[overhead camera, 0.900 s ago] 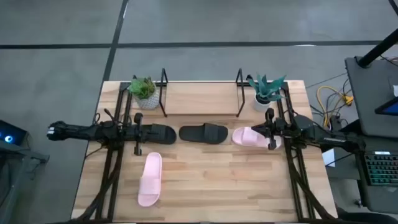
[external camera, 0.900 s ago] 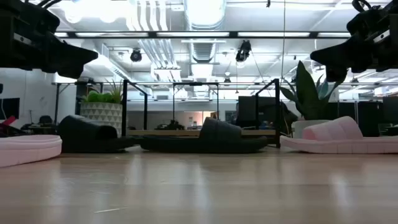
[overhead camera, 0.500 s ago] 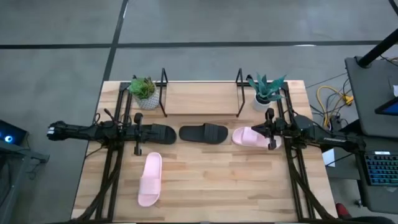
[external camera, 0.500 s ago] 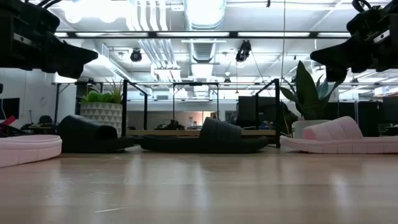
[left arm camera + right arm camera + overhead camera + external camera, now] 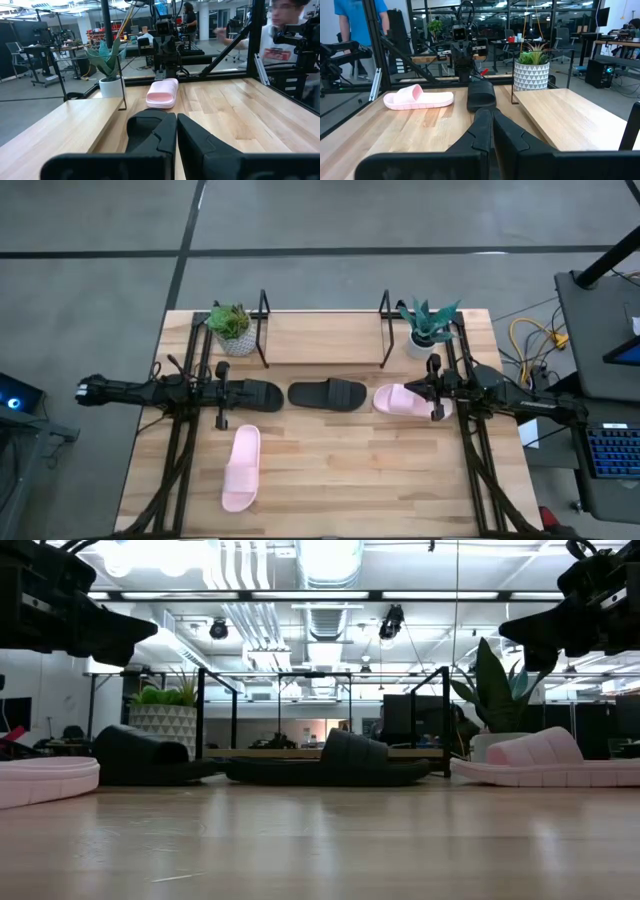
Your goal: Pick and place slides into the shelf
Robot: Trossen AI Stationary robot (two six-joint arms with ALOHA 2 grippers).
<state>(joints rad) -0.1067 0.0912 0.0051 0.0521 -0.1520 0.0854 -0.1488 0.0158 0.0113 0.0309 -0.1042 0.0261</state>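
Note:
Four slides lie sole-down on the table. One black slide (image 5: 258,394) sits just past my left gripper (image 5: 228,393); a second black slide (image 5: 328,394) lies mid-table. A pale pink slide (image 5: 398,400) lies beside my right gripper (image 5: 432,392), and another pink slide (image 5: 241,467) lies nearer the near edge. The shelf (image 5: 325,338), with two black wire end frames and a wooden base, stands at the far side. Both grippers hover above the table, shut, as the left wrist view (image 5: 176,131) and right wrist view (image 5: 492,125) show. In the low view, both (image 5: 110,635) (image 5: 535,635) hang clear above the slides.
A potted plant (image 5: 232,328) stands by the shelf's left end frame, and another (image 5: 428,325) by the right one. Bare tabletop (image 5: 350,470) stretches along the near side. People show in the room beyond the table in the wrist views.

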